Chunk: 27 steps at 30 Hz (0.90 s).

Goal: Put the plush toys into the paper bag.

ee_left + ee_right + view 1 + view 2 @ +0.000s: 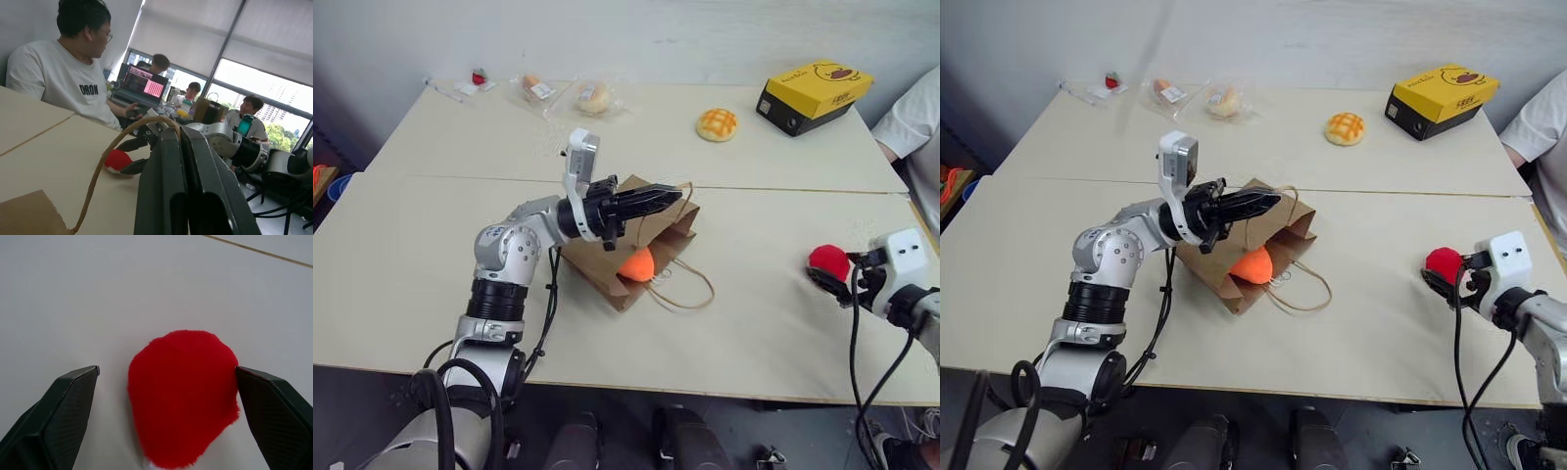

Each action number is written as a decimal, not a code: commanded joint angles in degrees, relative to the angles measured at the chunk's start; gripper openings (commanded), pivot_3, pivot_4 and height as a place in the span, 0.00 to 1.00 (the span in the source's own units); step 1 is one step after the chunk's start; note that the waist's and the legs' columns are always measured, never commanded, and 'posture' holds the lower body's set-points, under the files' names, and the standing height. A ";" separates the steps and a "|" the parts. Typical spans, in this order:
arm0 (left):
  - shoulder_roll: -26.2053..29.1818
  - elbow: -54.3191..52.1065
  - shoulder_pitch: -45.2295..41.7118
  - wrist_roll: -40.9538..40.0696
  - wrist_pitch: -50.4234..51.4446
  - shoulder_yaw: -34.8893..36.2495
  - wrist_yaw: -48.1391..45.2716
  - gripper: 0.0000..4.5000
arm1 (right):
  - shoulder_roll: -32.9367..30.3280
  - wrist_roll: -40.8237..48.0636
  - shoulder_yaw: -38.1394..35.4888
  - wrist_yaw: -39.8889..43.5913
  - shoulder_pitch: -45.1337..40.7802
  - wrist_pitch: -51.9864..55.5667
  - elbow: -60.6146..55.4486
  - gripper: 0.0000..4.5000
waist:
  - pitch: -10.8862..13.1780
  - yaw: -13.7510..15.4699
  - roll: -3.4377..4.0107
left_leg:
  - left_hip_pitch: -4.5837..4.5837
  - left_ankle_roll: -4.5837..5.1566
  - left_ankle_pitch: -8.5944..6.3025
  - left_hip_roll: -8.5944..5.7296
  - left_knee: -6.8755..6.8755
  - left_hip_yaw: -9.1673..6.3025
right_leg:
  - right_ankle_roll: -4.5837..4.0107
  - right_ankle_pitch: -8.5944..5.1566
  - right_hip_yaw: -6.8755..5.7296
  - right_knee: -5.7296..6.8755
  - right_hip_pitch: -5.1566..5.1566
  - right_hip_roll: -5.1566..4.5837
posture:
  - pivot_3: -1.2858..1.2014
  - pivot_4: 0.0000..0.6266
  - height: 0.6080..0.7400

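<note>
Here, fuzzy round red plush toy (183,396) (white-edged) between spread end effector (166,382) fingers.

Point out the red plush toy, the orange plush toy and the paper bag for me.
red plush toy (183,394), right wrist view, middle of its red fur.
orange plush toy (636,265), left eye view, its rounded body at the bag's mouth.
paper bag (597,271), left eye view, its brown side wall.

Robot arms: surface features.
Left arm (504,269): silver segments, ribbed black collars, looped black cables, white wrist camera block. Right gripper (845,282): black, textured tapered jaws, white housing, trailing black cables.
</note>
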 commanded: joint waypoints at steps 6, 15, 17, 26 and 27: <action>0.22 -2.38 -0.67 0.54 -1.97 0.06 -0.14 0.00 | -0.92 -2.93 2.05 3.29 -6.58 -3.99 7.62 0.54 | 0.00 -0.12 0.00 | 0.00 0.00 0.00 0.00 0.00 -0.01 | 0.00 0.00 -0.01 0.01 0.00 0.01 | 0.52 0.24 1.00; -0.15 -1.12 -2.83 -2.73 1.16 2.59 0.42 0.00 | 1.03 8.75 5.36 13.97 -5.22 2.12 -14.38 0.08 | 0.01 -0.72 0.01 | 0.00 0.00 0.00 0.01 0.00 -0.01 | 0.00 0.00 -0.01 0.01 -0.01 0.02 | 0.52 0.24 1.00; -0.36 -0.59 -3.87 -3.96 2.63 3.67 0.99 0.00 | 4.58 12.66 6.65 11.70 -6.11 6.61 -20.48 0.08 | 0.03 -1.09 -0.03 | 0.00 -0.07 0.01 0.16 0.00 -0.07 | 0.00 0.00 -0.03 0.04 -0.01 0.16 | 0.52 0.24 1.00; 0.90 0.96 -5.72 -5.06 7.24 3.51 -0.20 0.00 | 19.48 8.78 19.29 -2.28 -12.74 11.73 -24.65 0.08 | 0.02 -0.54 -0.01 | -0.15 -0.11 0.02 -0.03 0.04 -0.35 | 0.00 0.00 -0.21 -0.06 -0.02 -0.08 | 0.52 0.24 1.00; 0.85 1.00 -5.76 -5.07 7.33 3.57 -0.18 0.00 | 20.30 6.38 21.13 -2.75 -13.79 10.07 -22.58 0.08 | 0.02 -0.54 -0.01 | -0.16 -0.10 0.03 -0.05 0.04 -0.36 | 0.00 0.00 -0.21 -0.05 -0.02 -0.10 | 0.52 0.24 1.00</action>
